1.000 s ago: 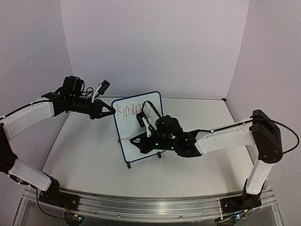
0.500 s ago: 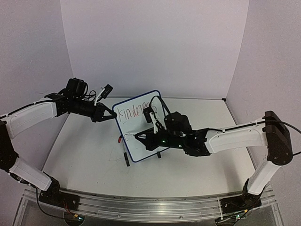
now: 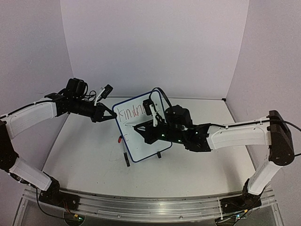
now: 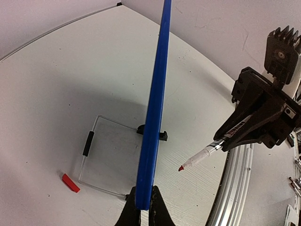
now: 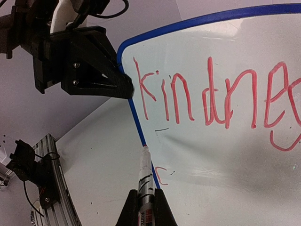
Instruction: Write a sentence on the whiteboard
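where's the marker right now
In the right wrist view the marker sits in the right gripper, its tip near the left edge of the whiteboard, below the red writing.

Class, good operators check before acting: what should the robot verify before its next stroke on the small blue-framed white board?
1. Board hold: left arm's fingers pinch the blue-framed whiteboard: ok.
2. Pen hold: right arm's fingers clamp the thin red-tipped marker pen: ok.
3. Contact: marker tip touching board: not ok, gap visible.
4. Place: second line started, small red "c": ok.
5. Clutter: small red plastic cap lies behind board: ok.
6. Ink remaining: cannot tell.
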`<state>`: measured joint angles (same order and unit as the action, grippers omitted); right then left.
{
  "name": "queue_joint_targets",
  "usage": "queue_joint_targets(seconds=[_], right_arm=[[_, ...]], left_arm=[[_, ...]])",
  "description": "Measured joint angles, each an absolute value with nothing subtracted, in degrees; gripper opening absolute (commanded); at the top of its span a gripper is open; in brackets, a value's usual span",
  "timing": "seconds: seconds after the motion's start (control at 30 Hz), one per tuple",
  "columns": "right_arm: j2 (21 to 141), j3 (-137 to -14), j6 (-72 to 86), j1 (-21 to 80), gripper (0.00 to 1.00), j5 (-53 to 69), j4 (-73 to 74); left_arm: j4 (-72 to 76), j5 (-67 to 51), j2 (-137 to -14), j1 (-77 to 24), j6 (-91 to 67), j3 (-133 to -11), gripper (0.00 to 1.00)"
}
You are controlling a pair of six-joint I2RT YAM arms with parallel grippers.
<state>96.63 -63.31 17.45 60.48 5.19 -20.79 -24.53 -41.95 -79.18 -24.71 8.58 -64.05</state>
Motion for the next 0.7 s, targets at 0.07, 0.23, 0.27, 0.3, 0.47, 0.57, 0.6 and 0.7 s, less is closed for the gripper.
queue_joint_targets(seconds=[0.07, 0.23, 0.27, 0.3, 0.47, 0.57, 0.6, 0.7], right_arm=[[97.2, -64.0, 17.2, 60.4, 0.00, 5.1, -20.5], [99.0, -65.2, 16.9, 60.1, 0.00, 5.2, -19.6], [99.2, -65.2, 16.9, 60.1, 0.00, 5.2, -19.4], [99.3, -65.3, 16.8, 60.0, 0.00, 5.2, -19.3], [99.6, -65.3, 16.8, 59.5, 0.00, 5.2, -18.7], [99.9, -65.3, 16.9, 59.2, 0.00, 5.1, -18.7], [100.1, -65.3, 17.0, 59.1, 0.00, 5.1, -18.7], [100.3, -65.3, 17.2, 59.1, 0.00, 5.2, -18.4]], left_arm=[[-24.5, -42.0, -79.2, -24.7, 8.6, -64.1, 0.00], [-24.6, -42.0, -79.2, -24.7, 8.6, -64.1, 0.00], [-24.6, -42.0, -79.2, -24.7, 8.6, -64.1, 0.00], [-24.6, -42.0, -79.2, -24.7, 8.6, -64.1, 0.00], [-24.5, -42.0, -79.2, -24.7, 8.6, -64.1, 0.00], [-24.5, -42.0, -79.2, -24.7, 8.6, -64.1, 0.00], [-24.6, -42.0, -79.2, -24.7, 8.6, -64.1, 0.00], [-24.6, -41.9, -79.2, -24.7, 8.6, -64.1, 0.00]])
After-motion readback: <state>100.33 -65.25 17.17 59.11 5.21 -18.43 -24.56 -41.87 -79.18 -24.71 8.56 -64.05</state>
